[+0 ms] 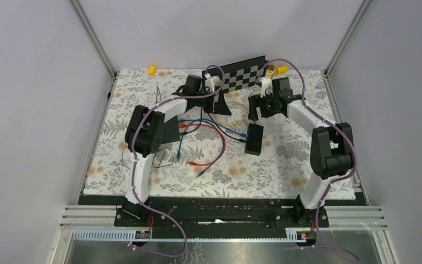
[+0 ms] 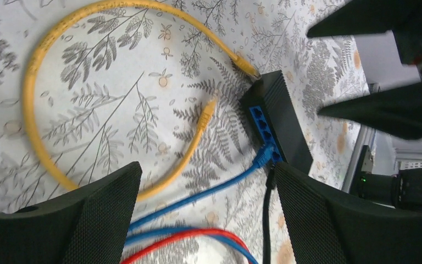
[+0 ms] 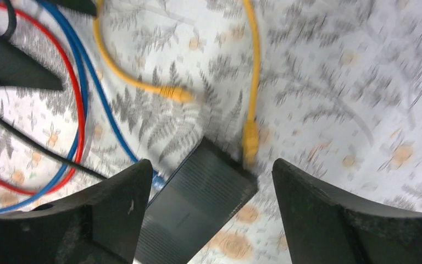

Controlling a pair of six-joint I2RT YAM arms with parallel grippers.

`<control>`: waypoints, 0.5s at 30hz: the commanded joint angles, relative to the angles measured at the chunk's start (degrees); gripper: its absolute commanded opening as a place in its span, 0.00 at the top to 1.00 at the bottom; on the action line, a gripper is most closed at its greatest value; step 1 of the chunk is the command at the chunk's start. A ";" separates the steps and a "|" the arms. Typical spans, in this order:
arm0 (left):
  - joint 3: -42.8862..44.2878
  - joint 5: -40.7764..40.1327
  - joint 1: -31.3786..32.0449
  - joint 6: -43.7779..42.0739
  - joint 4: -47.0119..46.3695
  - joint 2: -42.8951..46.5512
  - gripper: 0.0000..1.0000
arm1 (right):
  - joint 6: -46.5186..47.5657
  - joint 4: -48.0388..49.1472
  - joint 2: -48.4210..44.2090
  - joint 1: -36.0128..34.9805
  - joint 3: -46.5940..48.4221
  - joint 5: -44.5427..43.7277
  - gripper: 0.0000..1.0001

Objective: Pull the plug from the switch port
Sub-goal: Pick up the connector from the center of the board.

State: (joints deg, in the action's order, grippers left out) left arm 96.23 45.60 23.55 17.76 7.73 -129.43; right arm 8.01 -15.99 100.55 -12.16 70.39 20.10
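Observation:
The black switch (image 1: pixel 254 139) lies on the floral mat at centre right. In the left wrist view the switch (image 2: pixel 288 121) shows its blue port face, with a blue plug (image 2: pixel 264 155) seated in a port and a black cable (image 2: pixel 267 220) beside it. A yellow plug (image 2: pixel 247 67) touches the switch's far end; I cannot tell if it is seated. My left gripper (image 1: pixel 220 105) is open and empty above the cables (image 2: pixel 207 168). My right gripper (image 1: pixel 254 113) is open and empty, hovering over the switch (image 3: pixel 198 203), with its jaws standing to either side (image 3: pixel 212 165).
Red (image 1: pixel 220 144) and blue (image 1: pixel 209 165) cables loop over the mat's middle. The yellow cable's other end (image 2: pixel 207 113) lies loose near the switch. A checkerboard panel (image 1: pixel 242 74) leans at the back. Small yellow blocks (image 1: pixel 152 70) sit at the far edge.

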 commanded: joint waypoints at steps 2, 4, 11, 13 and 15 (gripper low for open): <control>-6.61 3.35 -3.42 -0.74 -5.34 9.64 0.05 | 3.28 1.85 7.20 -0.14 9.80 -2.13 0.18; -8.56 3.20 -4.36 -1.47 -5.85 11.78 0.02 | 3.90 1.76 9.87 -0.29 12.41 -2.26 0.21; -10.21 -0.68 -5.18 -5.25 -3.40 12.81 0.01 | 6.54 1.18 17.08 -2.87 16.92 -7.22 0.27; -10.30 -1.22 -5.18 -5.37 -3.42 12.09 0.01 | 7.77 1.12 18.77 -3.83 17.52 -9.68 0.28; -10.27 -1.59 -5.18 -5.37 -3.71 11.25 0.01 | 7.90 0.98 19.79 -4.36 18.03 -10.60 0.30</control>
State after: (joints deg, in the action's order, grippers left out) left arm 86.30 45.67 18.81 14.50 5.50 -119.20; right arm 13.39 -14.79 118.45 -14.50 85.36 13.80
